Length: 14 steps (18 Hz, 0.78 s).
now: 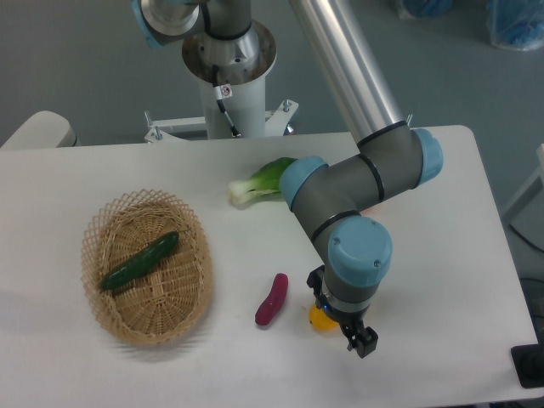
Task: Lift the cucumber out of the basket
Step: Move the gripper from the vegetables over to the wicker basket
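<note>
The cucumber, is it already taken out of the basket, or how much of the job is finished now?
Nothing looks done yet: the cucumber lies inside the basket, untouched. In hand: nothing visibly; the gripper hangs low over the table near the front edge, far right of the basket, and it is open. Left: move over the basket, descend, grasp the cucumber and lift it out.

No legible text anywhere; only a small round red-and-white sticker (224, 90) on my base column (228, 102), upper middle of frame, its marking too small to read.
</note>
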Available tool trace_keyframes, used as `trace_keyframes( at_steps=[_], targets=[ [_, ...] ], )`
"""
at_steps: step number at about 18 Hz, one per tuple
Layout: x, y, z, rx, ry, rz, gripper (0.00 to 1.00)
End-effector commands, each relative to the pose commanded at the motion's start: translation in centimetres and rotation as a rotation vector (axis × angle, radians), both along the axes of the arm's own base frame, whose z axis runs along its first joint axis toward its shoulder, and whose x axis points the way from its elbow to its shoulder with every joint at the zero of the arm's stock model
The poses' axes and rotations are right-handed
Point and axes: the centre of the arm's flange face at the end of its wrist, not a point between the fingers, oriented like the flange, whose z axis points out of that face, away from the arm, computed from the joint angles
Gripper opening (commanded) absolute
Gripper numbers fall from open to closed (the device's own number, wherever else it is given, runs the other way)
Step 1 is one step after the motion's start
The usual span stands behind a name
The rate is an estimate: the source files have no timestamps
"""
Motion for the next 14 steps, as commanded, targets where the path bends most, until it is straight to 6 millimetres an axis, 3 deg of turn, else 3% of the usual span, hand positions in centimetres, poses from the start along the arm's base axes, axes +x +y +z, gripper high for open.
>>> trace_keyframes(
  at_steps=[8,14],
  targets=[
    [1.2,0.1,-0.1,-0.005,-0.010,0.017,1.00],
    [4.4,1.5,-0.2,-0.004,-0.024,0.095,1.00]
  ],
)
